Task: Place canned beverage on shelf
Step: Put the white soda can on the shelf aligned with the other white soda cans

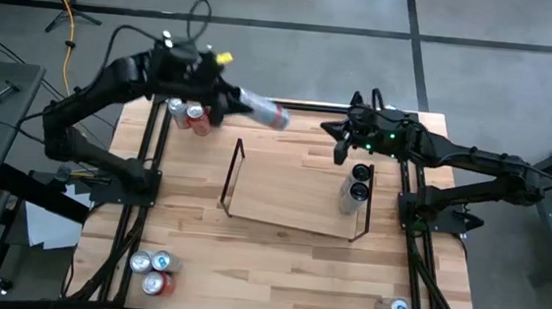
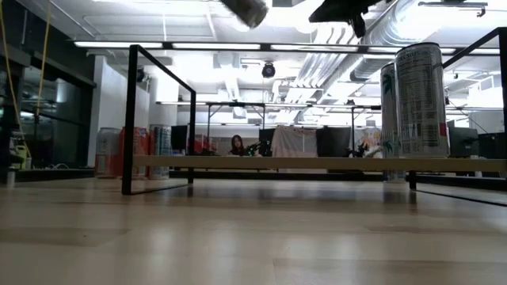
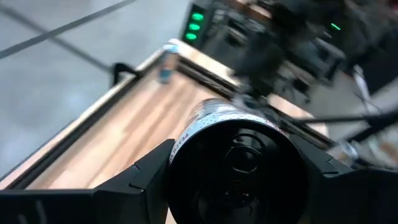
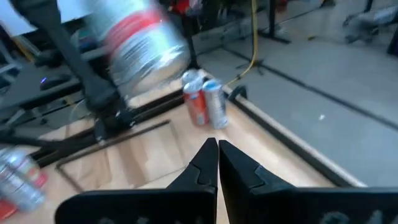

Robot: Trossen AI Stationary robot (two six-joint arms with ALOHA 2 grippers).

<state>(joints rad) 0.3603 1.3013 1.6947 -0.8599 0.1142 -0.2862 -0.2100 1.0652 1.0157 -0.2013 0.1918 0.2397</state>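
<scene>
Carrying a silver can with a red band (image 1: 265, 110) in the left gripper (image 1: 229, 99), fingers part-spread and clamped on its body, can lying on its side and well off the table.

Landmark: the shelf (image 1: 234, 176).

- Nearest the front table edge, well short of the shelf: three cans (image 1: 153, 268) off its left corner, one can (image 1: 394, 307) off its right.
- On the shelf: two silver cans (image 1: 359, 181) upright at its right end, rest of the board bare.
- Just behind the shelf's right end: right gripper (image 1: 338, 152), fingers pressed together, holding nothing, still moving.
- Behind the shelf's left end, raised: held can, long axis roughly level, free end aimed toward the shelf's back edge and right side.
- Farther back-left: spare red and silver cans (image 1: 188, 115) on the table under the left arm.

Judgement: left arm owns the move. Needs turning the can upright, then travel forward and down onto the bare left or middle of the board. Risk: clipping the left end frame (image 1: 232, 175).
</scene>
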